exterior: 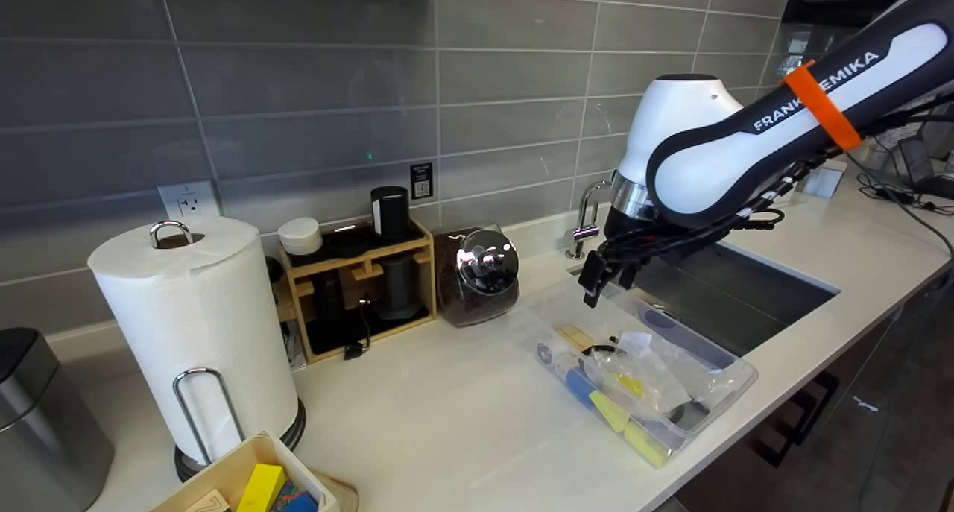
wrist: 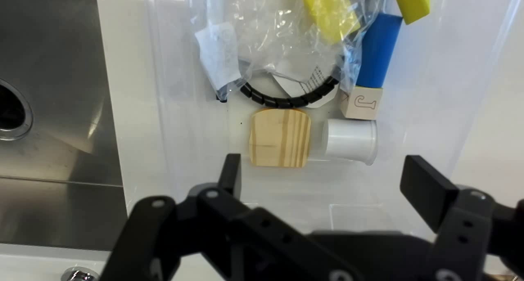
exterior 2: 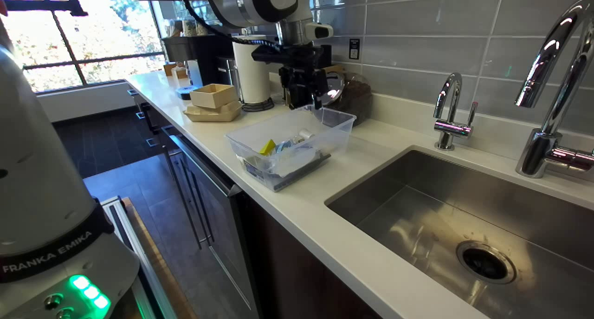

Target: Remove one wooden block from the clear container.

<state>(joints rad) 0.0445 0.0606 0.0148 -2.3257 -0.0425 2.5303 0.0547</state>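
The clear container stands on the counter beside the sink; it also shows in an exterior view and the wrist view. In the wrist view a light-tan cube with a letter J lies in it, touching a blue block's end. A larger flat pine wooden block with rounded corners lies nearer the jaws; a tan piece shows in an exterior view. My gripper is open and empty above the container's wall-side end, pointing down, also in both exterior views. Neither wooden piece is between the fingers.
The container also holds a white cup, a blue block, yellow blocks, a black ring and plastic bags. Around it are the sink, tap, dark-filled jar, paper towels and wooden box.
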